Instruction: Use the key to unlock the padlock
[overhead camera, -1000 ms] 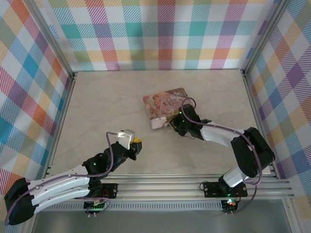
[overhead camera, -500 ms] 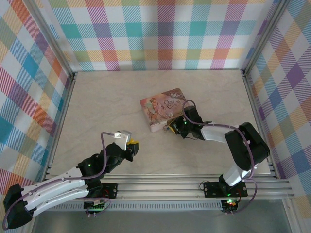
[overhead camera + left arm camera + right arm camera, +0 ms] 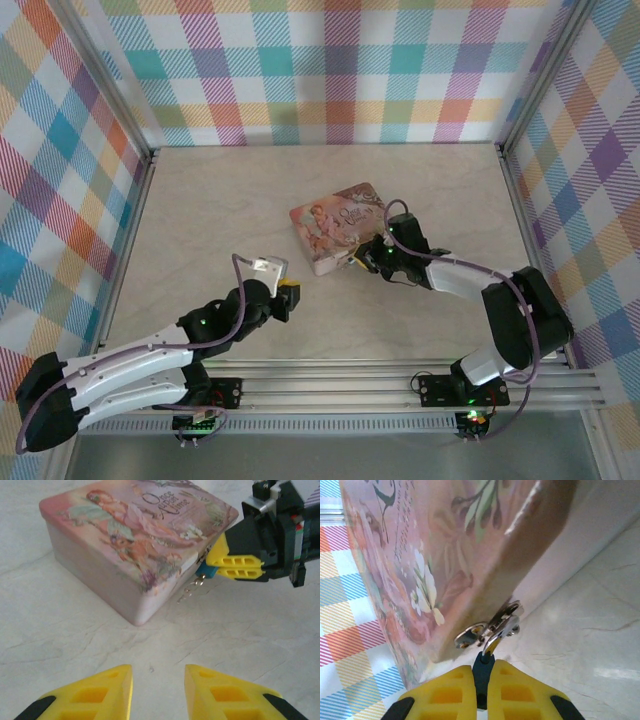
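One pink picture-printed rectangular tin [image 3: 135, 545]. One tiny teal-blue padlock [image 3: 205, 572] hangs at its metal clasp [image 3: 490, 630], pinched by the right gripper [image 3: 234, 566]. The left gripper [image 3: 157, 680] is near the tin, jaws apart and empty.

- I count one pink tin [image 3: 335, 225], printed with a picture.
- I count one teal padlock [image 3: 206, 572], bearing one thin metal shackle [image 3: 495, 636].
- I count two grippers: the left gripper [image 3: 157, 690] and the right gripper [image 3: 235, 564].
- I count two yellow fingers [image 3: 100, 692] on each gripper, four altogether.
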